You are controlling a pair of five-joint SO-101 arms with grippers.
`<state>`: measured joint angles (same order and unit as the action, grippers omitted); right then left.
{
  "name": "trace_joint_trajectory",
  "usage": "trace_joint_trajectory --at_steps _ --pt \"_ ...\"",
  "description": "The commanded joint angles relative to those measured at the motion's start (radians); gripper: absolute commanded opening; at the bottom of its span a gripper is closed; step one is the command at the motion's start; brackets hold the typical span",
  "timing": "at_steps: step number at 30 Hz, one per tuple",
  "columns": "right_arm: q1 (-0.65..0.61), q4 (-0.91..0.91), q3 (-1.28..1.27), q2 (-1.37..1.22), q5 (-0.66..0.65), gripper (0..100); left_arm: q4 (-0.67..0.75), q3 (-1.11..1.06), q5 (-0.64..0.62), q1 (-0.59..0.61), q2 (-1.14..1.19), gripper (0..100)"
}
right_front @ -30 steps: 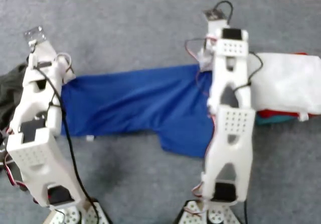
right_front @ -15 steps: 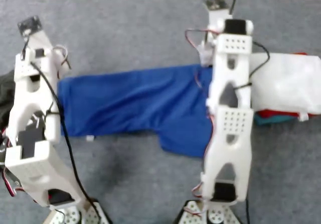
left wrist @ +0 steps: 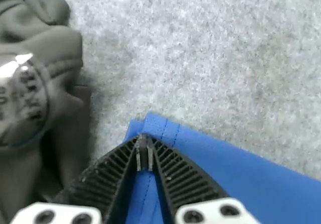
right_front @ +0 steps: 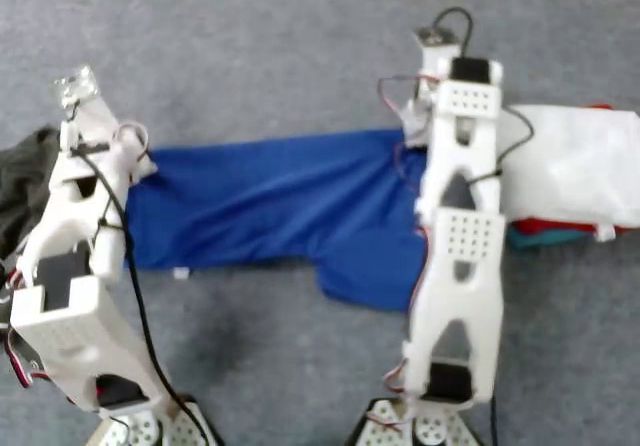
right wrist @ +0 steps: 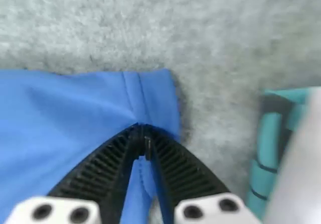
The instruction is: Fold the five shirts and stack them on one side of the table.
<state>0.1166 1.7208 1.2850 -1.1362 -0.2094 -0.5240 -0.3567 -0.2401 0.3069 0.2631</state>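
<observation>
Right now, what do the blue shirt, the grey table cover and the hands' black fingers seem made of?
The blue shirt looks like soft matte knit, probably cotton: it drapes and shows a stitched hem. The table cover looks like grey felt or short carpet, from its fuzzy nap. The fingers of the left hand and right hand look like matte black ribbed plastic or rubber.

The spread shirt (right_front: 280,201) lies sideways across the middle of the bench (right_front: 250,76). The left pincer (left wrist: 144,151) is clamped on its far left corner and the right pincer (right wrist: 143,141) on its far right corner. A crumpled garment (right_front: 20,176) lies at the bench's left edge, just beside the shirt's left end, and the folded stack (right_front: 570,171) sits at the right edge, just past its right end.
</observation>
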Motion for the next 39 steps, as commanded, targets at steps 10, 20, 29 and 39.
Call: trace_joint_trajectory --at_steps 10,20,29,39 --pt "-0.061 0.048 -0.209 0.394 -0.057 1.4 -0.391 -0.018 0.087 -0.056 -0.525 3" --pt "-0.104 -0.244 -1.017 0.733 -0.057 1.4 -0.078 -0.262 0.071 -0.128 -0.344 3" --pt "-0.041 -0.546 -1.374 0.736 -0.064 1.4 -0.005 -0.111 0.044 -0.067 -0.089 3" --pt "0.04 -0.565 -1.409 0.745 -0.141 1.4 -0.003 -0.113 0.115 -0.076 -0.11 3"
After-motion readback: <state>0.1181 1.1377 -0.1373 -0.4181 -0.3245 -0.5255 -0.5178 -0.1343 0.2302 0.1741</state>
